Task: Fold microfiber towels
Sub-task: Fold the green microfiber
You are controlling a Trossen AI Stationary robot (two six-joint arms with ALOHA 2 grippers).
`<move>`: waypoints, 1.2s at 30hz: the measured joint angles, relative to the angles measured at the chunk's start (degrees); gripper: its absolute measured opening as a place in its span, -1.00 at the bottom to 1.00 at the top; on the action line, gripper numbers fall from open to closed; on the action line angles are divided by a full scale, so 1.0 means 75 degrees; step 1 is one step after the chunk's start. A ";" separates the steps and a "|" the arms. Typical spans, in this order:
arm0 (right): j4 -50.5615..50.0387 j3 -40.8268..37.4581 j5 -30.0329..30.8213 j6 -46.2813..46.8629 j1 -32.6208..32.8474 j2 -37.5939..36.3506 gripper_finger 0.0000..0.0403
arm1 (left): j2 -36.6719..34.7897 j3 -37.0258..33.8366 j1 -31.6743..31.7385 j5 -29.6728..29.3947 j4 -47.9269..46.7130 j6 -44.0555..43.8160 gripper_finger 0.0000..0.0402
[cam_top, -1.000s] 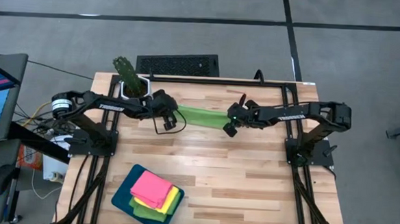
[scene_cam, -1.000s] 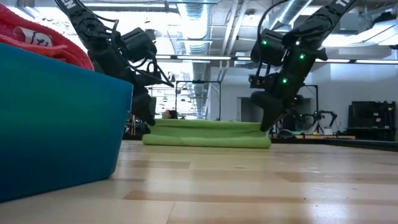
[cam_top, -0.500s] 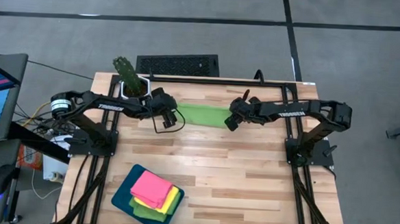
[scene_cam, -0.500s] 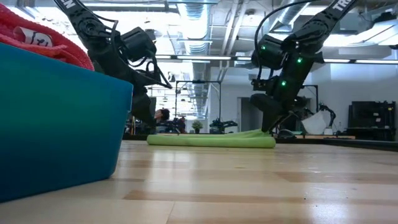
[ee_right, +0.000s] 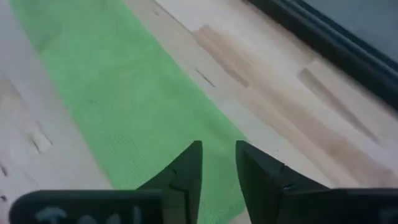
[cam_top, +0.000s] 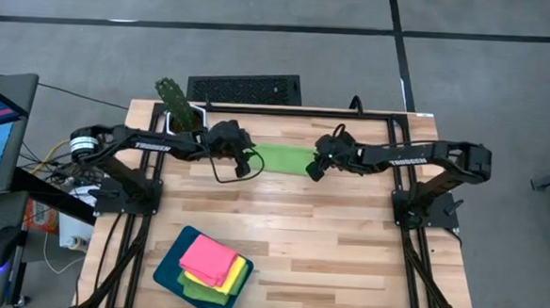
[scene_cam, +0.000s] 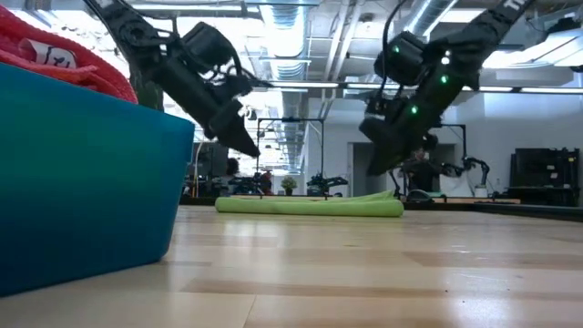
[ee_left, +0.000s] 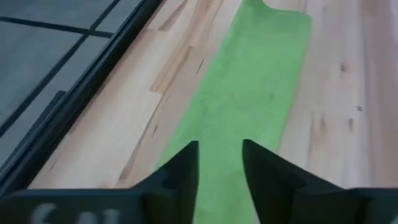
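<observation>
The lime green towel (cam_top: 283, 159) is seen lying flat near the table's 12 o'clock edge, long axis 9-to-3; the left gripper (cam_top: 246, 164) is poised above its 9 o'clock end, the right gripper (cam_top: 316, 167) above its 3 o'clock end, equally near; both jaws are parted narrowly, nothing held.

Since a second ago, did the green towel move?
Yes. The green towel now lies flat nearer the table's far edge, its right end no longer angled toward the near side.

Bare worktop (cam_top: 328, 223) is lying open across the middle. A teal tray (cam_top: 167, 271) of stacked towels (cam_top: 208, 261) is occupying the near-left corner.
</observation>
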 joint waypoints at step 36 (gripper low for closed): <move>0.0741 -0.0785 0.0216 0.0438 -0.0168 -0.0355 -0.69 | 0.0811 -0.0039 -0.0191 -0.0061 0.0723 -0.0668 -0.76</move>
